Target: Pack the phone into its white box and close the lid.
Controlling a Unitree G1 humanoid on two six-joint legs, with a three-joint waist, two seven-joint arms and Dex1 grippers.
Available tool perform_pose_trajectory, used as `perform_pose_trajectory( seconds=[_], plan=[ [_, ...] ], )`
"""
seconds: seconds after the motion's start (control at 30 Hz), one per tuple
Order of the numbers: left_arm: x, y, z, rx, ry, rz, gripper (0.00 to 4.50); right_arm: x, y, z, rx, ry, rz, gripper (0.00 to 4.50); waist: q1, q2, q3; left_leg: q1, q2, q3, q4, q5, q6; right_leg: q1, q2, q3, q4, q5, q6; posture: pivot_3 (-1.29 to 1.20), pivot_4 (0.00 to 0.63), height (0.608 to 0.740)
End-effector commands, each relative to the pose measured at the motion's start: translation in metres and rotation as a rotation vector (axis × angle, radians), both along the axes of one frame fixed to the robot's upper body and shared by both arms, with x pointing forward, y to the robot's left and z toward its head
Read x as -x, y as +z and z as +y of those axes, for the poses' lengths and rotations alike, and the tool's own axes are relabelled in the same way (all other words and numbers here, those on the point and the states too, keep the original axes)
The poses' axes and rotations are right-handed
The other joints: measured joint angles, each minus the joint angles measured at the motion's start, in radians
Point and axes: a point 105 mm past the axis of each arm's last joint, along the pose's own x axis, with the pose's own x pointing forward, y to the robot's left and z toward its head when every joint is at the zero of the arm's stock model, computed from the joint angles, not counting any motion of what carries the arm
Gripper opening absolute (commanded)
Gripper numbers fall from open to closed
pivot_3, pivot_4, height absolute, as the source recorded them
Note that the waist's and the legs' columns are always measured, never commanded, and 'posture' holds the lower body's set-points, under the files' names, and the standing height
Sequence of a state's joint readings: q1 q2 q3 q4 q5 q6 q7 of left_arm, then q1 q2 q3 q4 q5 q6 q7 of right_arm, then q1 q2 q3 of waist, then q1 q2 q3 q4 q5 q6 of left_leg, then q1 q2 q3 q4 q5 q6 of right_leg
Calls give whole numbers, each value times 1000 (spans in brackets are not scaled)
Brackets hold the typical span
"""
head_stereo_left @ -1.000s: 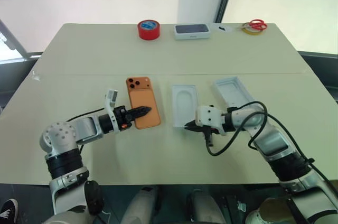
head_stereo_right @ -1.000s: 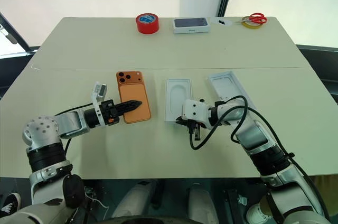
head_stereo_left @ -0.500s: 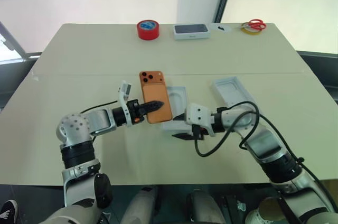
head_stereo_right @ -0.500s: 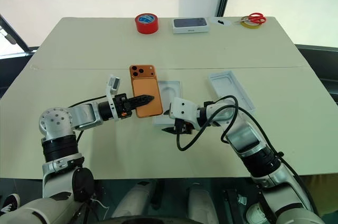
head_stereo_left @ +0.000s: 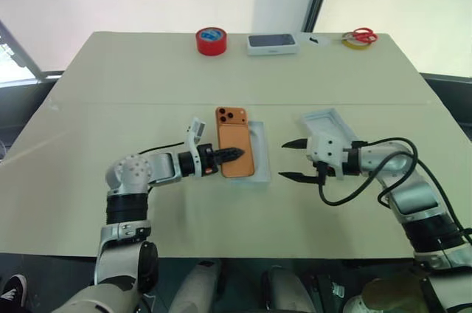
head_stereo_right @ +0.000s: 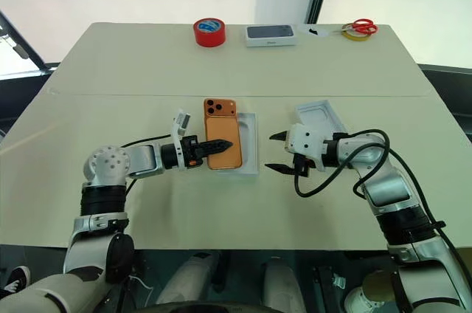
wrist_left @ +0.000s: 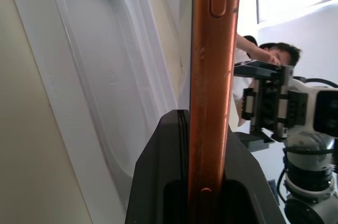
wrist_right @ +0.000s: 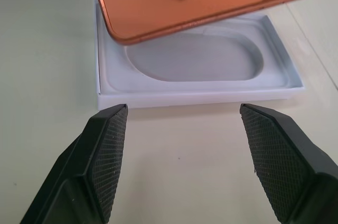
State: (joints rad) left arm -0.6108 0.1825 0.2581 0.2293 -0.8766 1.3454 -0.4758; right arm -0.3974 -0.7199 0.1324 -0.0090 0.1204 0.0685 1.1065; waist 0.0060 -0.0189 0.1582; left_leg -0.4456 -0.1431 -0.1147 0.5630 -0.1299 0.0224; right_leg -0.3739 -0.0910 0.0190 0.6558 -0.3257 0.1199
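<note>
The orange phone hangs back-up, just above the white box, covering its left part. My left gripper is shut on the phone's left edge; the left wrist view shows the phone's edge clamped between the fingers, over the box's moulded insert. To the right of the box my right gripper stands open and holds nothing, its fingers apart from the box's near wall. The lid lies open side up behind the right gripper.
Along the table's far edge stand a red tape roll, a dark-topped white box and red scissors on a yellow roll. A person shows beyond the table in the left wrist view.
My left gripper has carried the phone to the right, over the white box. The right gripper, shut at the box's near edge before, has opened and drawn back to the right.
</note>
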Motion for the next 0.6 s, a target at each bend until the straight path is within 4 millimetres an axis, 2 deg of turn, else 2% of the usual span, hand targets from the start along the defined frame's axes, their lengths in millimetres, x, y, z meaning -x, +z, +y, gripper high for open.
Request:
perform_pose_trajectory(
  seconds=[0.03, 0.27, 0.3, 0.33, 0.53, 0.6],
  plan=[
    [-10, 13, -7, 32, -2, -41, 0, -3, 13, -1, 1, -4, -81, 3526, 1, 0, 0, 0, 0, 0, 0, 0, 0, 0, 0, 0, 0, 0, 0, 0, 150, 736],
    [-14, 7, -22, 46, -42, -9, 0, -4, 15, -3, 10, -21, -105, 3526, 6, 0, 0, -1, 0, 0, 2, 0, 1, 1, 0, -1, 0, 0, 0, 0, 150, 736],
    [-13, 6, -22, 48, -48, -2, 1057, -4, 14, -3, 11, -23, -105, 3601, 5, 0, 0, -1, 0, 0, 2, 0, 1, 1, 0, -1, 0, 0, 0, 0, 150, 736],
    [-11, 7, -24, 48, -70, -8, 1355, -4, 14, -3, 12, -24, -104, 3601, 5, 0, 0, -1, 0, 0, 2, 0, 1, 1, 0, -1, 0, 0, 0, 0, 150, 736],
    [-2, 7, -23, 3, -129, -39, 4315, -3, 11, 1, 7, -24, -107, 3601, 5, 0, 0, 0, 0, 0, 2, 0, 1, 1, 0, -1, 0, 0, 0, 0, 150, 736],
    [-2, 6, -19, -51, -129, -69, 4423, -4, 10, 1, 7, -26, -107, 3601, 3, 0, 0, 1, 0, 0, 2, 0, 1, 2, 0, -1, 0, 0, 0, 0, 150, 736]
  ],
)
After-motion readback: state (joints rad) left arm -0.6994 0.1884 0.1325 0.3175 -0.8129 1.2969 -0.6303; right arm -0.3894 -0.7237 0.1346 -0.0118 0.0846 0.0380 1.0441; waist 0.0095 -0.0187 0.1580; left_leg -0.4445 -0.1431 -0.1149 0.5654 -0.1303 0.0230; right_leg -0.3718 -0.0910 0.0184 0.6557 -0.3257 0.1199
